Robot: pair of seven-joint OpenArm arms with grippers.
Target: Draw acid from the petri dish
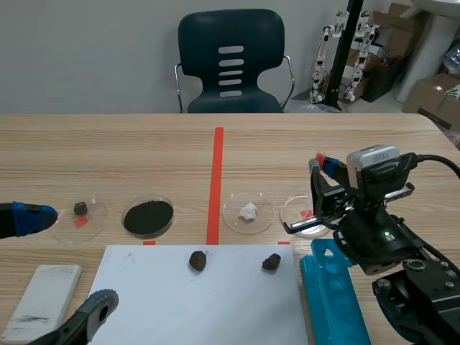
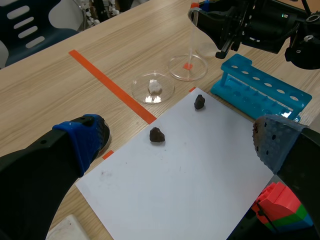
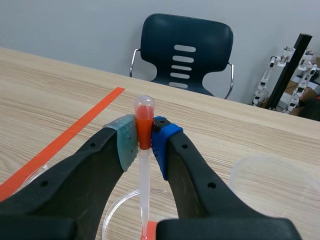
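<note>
Right wrist view: the right gripper [image 3: 144, 137] is clenched on the soft orange-red bulb of a slim clear pipette [image 3: 143, 175], whose tip points down into the round, shallow petri dish [image 2: 177, 71] (red patch at centre). The left gripper [image 2: 177, 145] gapes wide, well apart from that dish.

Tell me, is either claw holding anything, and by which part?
The right gripper pinches a plastic pipette by its orange bulb, tip down over a petri dish. The left gripper is open and holds nothing.
</note>
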